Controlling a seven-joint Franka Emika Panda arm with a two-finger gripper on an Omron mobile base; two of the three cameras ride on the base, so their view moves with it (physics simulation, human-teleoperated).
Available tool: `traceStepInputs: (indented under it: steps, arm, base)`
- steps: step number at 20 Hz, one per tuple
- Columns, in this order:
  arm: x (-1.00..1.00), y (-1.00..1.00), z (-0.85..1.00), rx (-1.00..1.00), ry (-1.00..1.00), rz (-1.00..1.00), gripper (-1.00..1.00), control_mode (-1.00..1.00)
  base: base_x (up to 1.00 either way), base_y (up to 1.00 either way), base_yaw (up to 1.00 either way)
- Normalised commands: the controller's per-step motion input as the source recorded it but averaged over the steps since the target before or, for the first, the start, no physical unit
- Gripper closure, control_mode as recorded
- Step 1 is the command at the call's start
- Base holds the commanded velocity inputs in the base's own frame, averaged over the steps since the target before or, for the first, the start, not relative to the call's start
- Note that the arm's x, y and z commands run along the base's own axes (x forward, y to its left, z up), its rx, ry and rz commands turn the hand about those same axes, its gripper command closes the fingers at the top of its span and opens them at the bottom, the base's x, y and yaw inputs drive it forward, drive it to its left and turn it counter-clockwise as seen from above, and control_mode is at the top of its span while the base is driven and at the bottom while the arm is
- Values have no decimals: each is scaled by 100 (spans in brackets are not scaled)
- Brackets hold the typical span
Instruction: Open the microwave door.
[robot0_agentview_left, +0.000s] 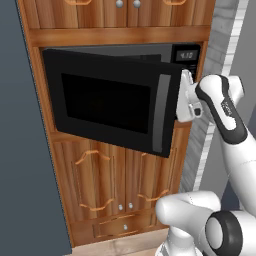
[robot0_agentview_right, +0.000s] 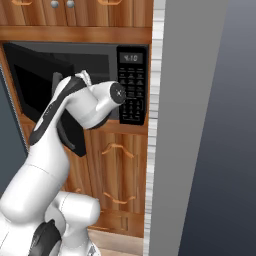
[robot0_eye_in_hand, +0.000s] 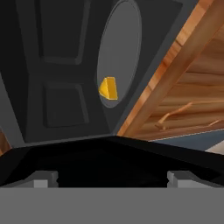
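The microwave door (robot0_agentview_left: 110, 105) is a glossy black panel with a dark window. It stands partly swung out to the left, hinged on its left side. Its grey bar handle (robot0_agentview_left: 161, 112) runs down the free right edge. My gripper (robot0_agentview_left: 186, 97) sits just behind that free edge, between the door and the keypad panel (robot0_agentview_left: 187, 55). In the hand view the gripper (robot0_eye_in_hand: 111, 179) is open, its fingertips (robot0_eye_in_hand: 46, 181) wide apart, with a dark edge lying across the gap between them. Beyond it I see the microwave's dark inside and its round turntable (robot0_eye_in_hand: 120, 35).
A small yellow wedge (robot0_eye_in_hand: 108, 88) lies on the turntable. Wooden cabinet doors (robot0_agentview_left: 107, 180) with small round knobs stand below the microwave. A dark grey wall (robot0_agentview_left: 20, 150) rises at the left and a grey pillar (robot0_agentview_right: 200, 125) at the right, close to my arm.
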Motion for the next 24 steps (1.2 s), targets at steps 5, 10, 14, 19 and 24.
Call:
traceStepInputs:
  steps: [5, 10, 14, 19, 24]
  arm:
    - [-45, 9, 6, 0, 16, 24, -100, -100]
    - [-83, 0, 15, 2, 17, 26, -100, -100]
    - [-45, 72, 11, 2, 12, 14, -100, -100]
    - [-24, 100, 1, 0, 2, 4, -100, -100]
    - [-7, 100, 0, 0, 0, 0, -100, -100]
  base:
    - [0, 0, 0]
    - [0, 0, 0]
    - [0, 0, 0]
    - [0, 0, 0]
    - [0, 0, 0]
